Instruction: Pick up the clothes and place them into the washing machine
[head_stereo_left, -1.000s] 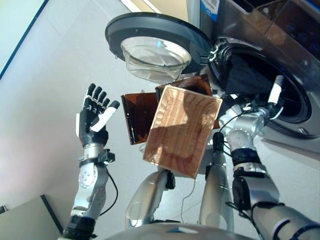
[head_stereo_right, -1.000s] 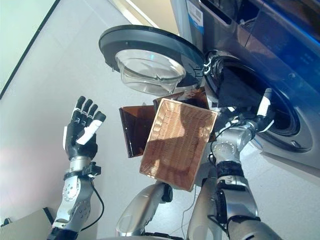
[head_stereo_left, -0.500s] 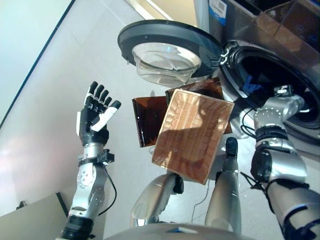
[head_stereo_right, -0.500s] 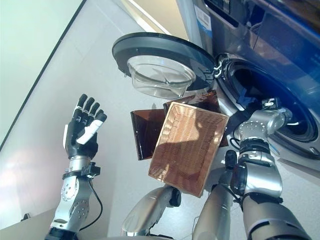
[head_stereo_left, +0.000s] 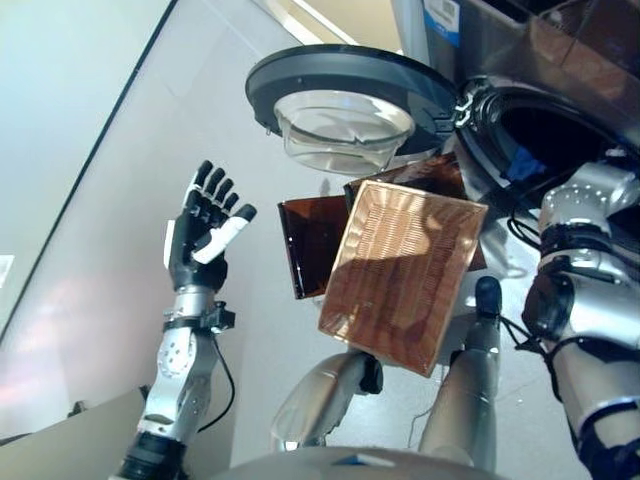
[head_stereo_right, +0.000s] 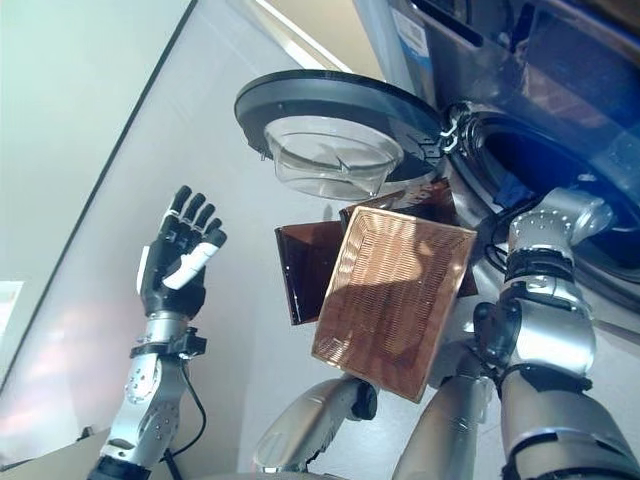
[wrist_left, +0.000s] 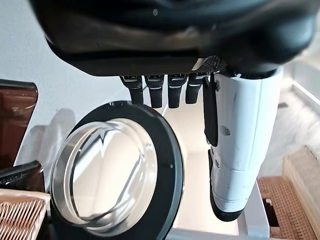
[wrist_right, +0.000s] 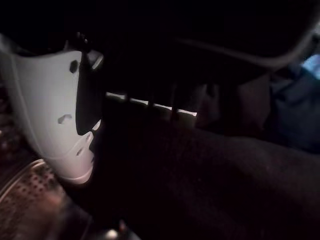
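The washing machine's round door stands swung open, and its glass bowl also shows in the left wrist view. My right arm reaches into the dark drum, where the head views hide the hand. In the right wrist view my right hand sits deep in the drum over dark cloth, with blue cloth beside it. A bit of that blue cloth shows at the drum's mouth. My left hand is raised to the left of the door, open and holding nothing.
A woven brown basket with nothing in it lies in front of the machine, and a dark brown panel sits beside it. A pale box is at the lower left. Another wicker basket shows in the left wrist view.
My right hand has gone from the drum's rim into the drum and out of sight. The camera has shifted. The left hand stays raised and open.
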